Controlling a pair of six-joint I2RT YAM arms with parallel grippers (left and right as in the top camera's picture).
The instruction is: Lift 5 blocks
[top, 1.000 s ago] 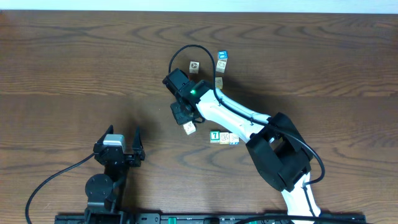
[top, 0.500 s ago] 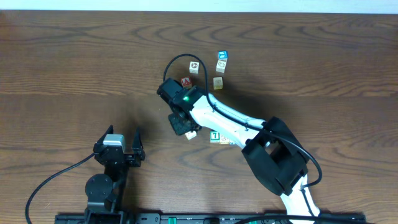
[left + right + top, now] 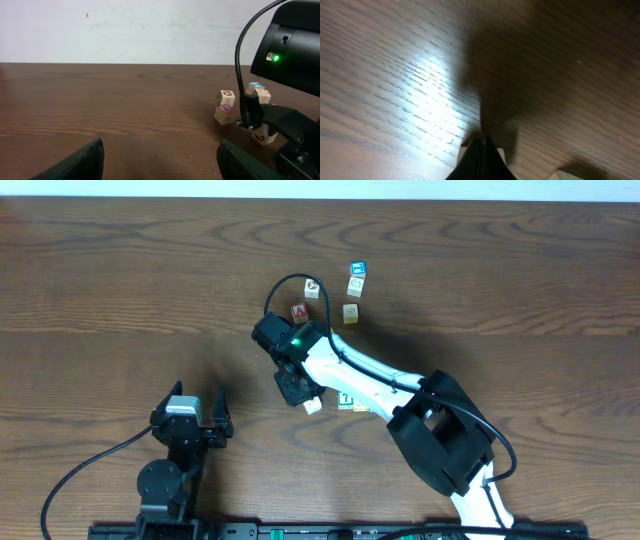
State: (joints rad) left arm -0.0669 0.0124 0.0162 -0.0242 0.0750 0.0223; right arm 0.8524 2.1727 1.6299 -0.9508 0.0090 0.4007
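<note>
Dark wood-grain table [image 3: 120, 270] is carrying the blocks in two groups: a green "T" cube [image 3: 345, 398] is lying mid-table, partly under the right arm, while a yellow cube [image 3: 351, 312] is sitting further back near a red "A" cube [image 3: 299, 312] and a blue-topped cube [image 3: 357, 269]. The right gripper [image 3: 300, 393] is reaching mid-table with its fingers pressed together, a pale cube [image 3: 313, 406] lying just beside their tips; contact is unclear. The left gripper [image 3: 200, 393] is sitting well apart, fingers spread wide around nothing.
</note>
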